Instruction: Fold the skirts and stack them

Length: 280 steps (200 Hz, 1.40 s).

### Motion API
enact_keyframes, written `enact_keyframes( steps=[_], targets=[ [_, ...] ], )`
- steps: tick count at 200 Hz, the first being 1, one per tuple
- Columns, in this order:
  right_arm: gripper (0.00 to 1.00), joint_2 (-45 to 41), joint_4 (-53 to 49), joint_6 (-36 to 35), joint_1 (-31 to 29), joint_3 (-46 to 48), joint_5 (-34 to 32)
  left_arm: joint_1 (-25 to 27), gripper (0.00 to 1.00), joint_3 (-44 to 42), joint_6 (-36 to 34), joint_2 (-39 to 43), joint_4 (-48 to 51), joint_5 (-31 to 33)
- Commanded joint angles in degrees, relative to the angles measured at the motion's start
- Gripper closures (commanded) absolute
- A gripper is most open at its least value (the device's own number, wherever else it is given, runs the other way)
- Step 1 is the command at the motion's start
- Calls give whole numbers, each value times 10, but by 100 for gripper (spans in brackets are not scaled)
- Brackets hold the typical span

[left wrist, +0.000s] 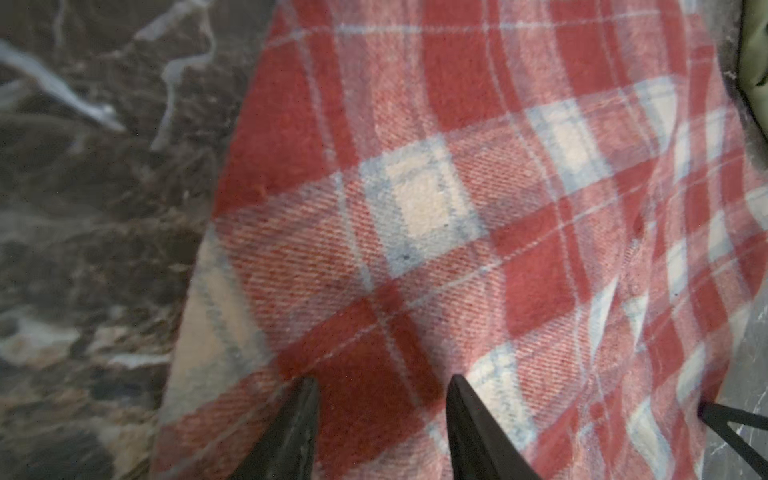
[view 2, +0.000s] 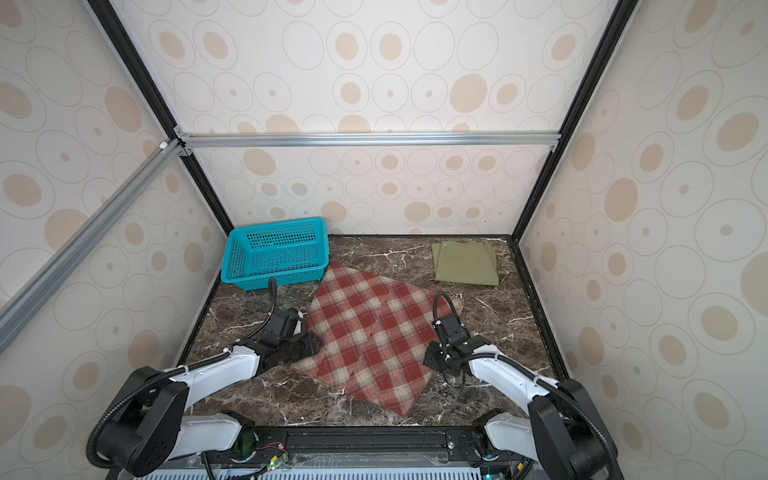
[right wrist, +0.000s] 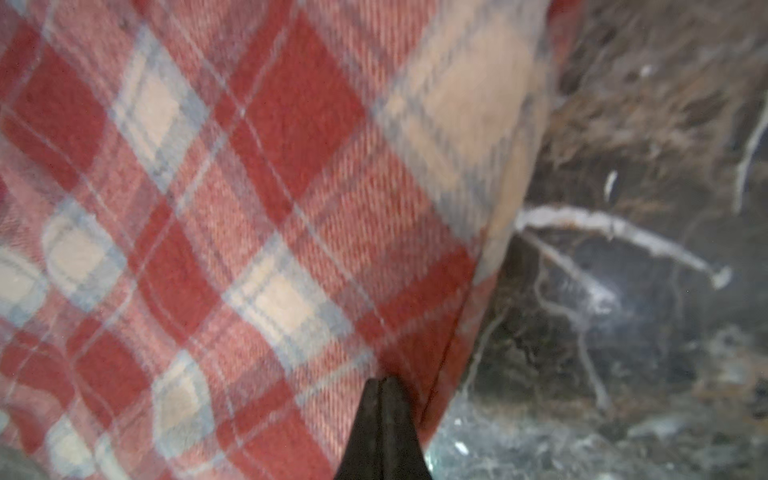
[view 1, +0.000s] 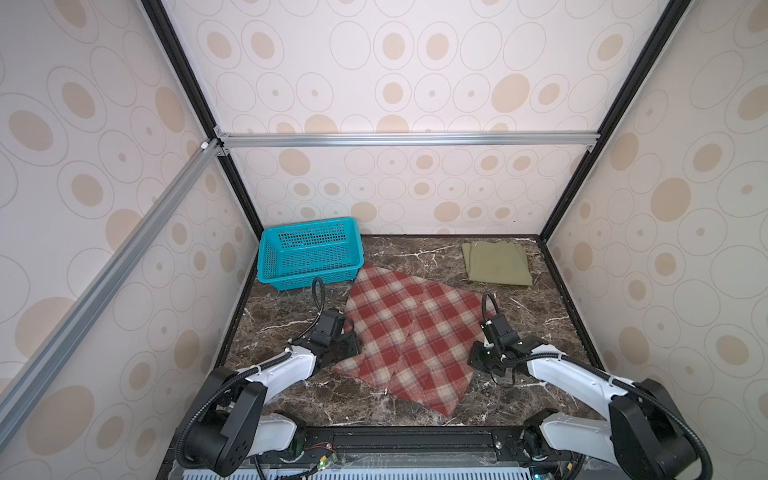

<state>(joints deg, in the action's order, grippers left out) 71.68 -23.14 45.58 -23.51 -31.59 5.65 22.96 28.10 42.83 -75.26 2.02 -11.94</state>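
Observation:
The red-and-cream plaid skirt (view 1: 411, 332) (view 2: 374, 332) lies spread flat and turned diagonally in the middle of the marble table. The olive-green skirt (view 1: 496, 264) (view 2: 465, 264) rests folded at the back right. My left gripper (view 1: 347, 343) (left wrist: 384, 378) hovers low over the plaid skirt's (left wrist: 457, 208) left edge, open, with cloth showing between its fingers. My right gripper (view 1: 473, 359) (right wrist: 380, 380) is at the plaid skirt's (right wrist: 249, 208) right edge, its fingers pressed together and pinching the cloth just inside the hem.
A teal perforated basket (view 1: 307, 266) (view 2: 274, 259) stands at the back left, touching the plaid skirt's far corner. Patterned walls enclose the table on three sides. Bare marble (view 1: 540, 316) lies between the two skirts.

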Motion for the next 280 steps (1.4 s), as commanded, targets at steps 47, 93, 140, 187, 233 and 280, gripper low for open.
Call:
enact_keyframes(
  steps=[47,93,140,187,233,280],
  targets=[
    [100,175,24,-60,72,-120,-15,5,42,36,-33,-21,15,12],
    [100,317,33,-112,105,-243,18,5,43,30,-2,-22,16,15],
    [100,322,68,-111,104,-234,46,5,44,20,17,-17,-8,21],
    [100,251,65,-111,98,-186,38,9,45,-9,35,-33,-28,-1],
    [99,188,37,-121,97,-185,41,33,46,-45,64,-2,-23,0],
    [95,134,-4,-147,101,-203,6,62,46,-81,104,65,-6,18]
  ],
)
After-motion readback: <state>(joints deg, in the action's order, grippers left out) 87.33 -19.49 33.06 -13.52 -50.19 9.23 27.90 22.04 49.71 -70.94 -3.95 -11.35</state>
